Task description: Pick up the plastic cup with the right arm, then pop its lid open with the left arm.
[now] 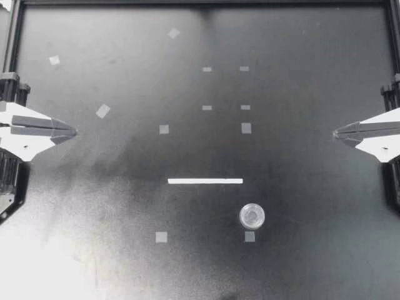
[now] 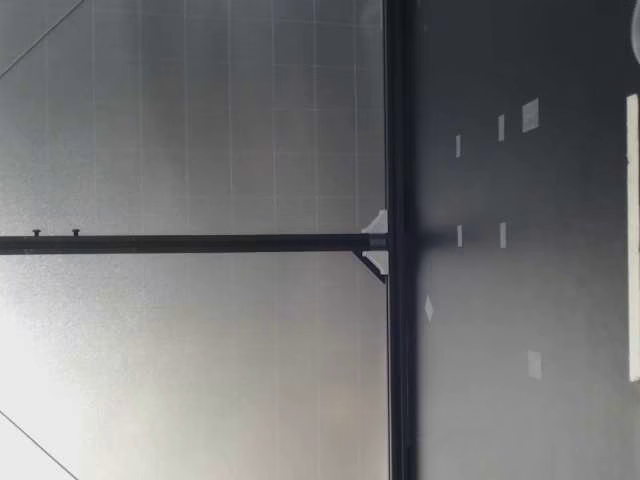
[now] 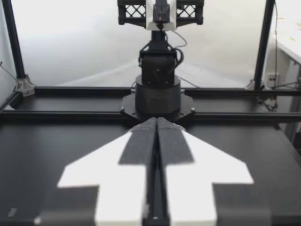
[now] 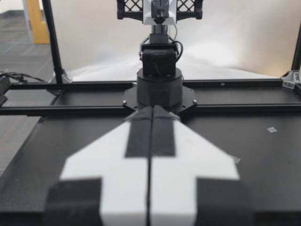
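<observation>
- Two pincers are resting at opposite edges of the table (image 1: 300, 37) in the top view. My left gripper (image 1: 70, 132) and my right gripper (image 1: 338, 132) are both pinched narrow and holding nothing. The clear round container (image 1: 252, 216) is standing well ahead of my right gripper, off to one side, near the white strip (image 1: 205, 181).
- Low view is showing no pincer, only the white strip (image 2: 632, 237) and tape marks (image 2: 530, 114).
- Left wrist view is showing fingers (image 3: 141, 141) pressing together, with nothing between them.
- Right wrist view is showing the same.
- Judging by its look, the container is light and see-through, so a narrow pincer arriving low could be shoving or tipping it.
</observation>
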Robot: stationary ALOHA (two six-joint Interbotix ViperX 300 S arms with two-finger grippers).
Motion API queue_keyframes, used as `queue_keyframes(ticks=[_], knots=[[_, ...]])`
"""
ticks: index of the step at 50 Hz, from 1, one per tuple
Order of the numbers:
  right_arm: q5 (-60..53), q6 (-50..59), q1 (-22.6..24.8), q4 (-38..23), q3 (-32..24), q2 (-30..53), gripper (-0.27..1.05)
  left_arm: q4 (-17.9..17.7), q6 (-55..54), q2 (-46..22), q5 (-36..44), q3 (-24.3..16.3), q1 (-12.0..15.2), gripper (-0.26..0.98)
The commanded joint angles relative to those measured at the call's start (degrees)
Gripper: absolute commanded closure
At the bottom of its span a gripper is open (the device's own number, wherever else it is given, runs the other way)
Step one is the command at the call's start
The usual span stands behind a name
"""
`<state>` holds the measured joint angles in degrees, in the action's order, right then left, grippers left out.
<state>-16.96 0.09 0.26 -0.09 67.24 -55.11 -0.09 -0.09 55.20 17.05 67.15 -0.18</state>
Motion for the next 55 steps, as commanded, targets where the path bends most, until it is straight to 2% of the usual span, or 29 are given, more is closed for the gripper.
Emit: queue_keyframes(ticks=[1, 4, 12, 20, 24, 27, 34, 36, 45, 55], knots=[[-0.1, -0.4, 0.1, -0.1, 0.6, -0.1, 0.75, 0.0, 2.3, -0.1, 0.8, 1.7, -0.8, 0.73], [-0.1, -0.9, 0.1, -0.2, 1.8, -0.6, 0.82, -0.1, 2.5, 0.0, 1.6, 2.6, -0.8, 0.81], [-1.0, -0.4, 0.1, -0.2, 3.9, -2.7, 0.85, -1.5, 2.9, -2.3, 3.4, 2.5, -0.7, 0.81], [3.0, 1.5, 2.2, -0.7, 3.3, 1.6, 0.83, -3.0, 2.9, -12.8, 2.8, -4.1, -0.5, 0.81], [6.9, 2.4, 5.5, -0.5, 3.1, 6.2, 0.74, -3.0, 2.6, -20.2, 3.3, -7.8, -0.5, 0.81], [7.6, 4.0, 7.9, 0.5, 3.2, 9.8, 0.6, -3.1, 2.5, -25.9, 4.2, -10.5, -0.6, 0.81], [3.4, 11.9, 12.1, 1.4, 5.7, 16.0, 0.15, -3.1, 0.3, -39.8, 7.8, -16.7, -1.0, 0.81], [1.6, 13.7, 12.9, 1.3, 6.9, 16.9, 0.08, -2.9, -0.5, -43.2, 8.9, -18.1, -1.3, 0.81], [-8.8, 19.8, 14.9, 1.3, 12.1, 20.9, 0.12, -2.5, -1.2, -58.2, 11.6, -25.8, -4.8, 0.81], [-8.1, 20.0, 15.0, 1.2, 10.5, 29.4, 0.12, -2.5, -1.9, -65.0, 11.5, -30.4, -7.5, 0.81]])
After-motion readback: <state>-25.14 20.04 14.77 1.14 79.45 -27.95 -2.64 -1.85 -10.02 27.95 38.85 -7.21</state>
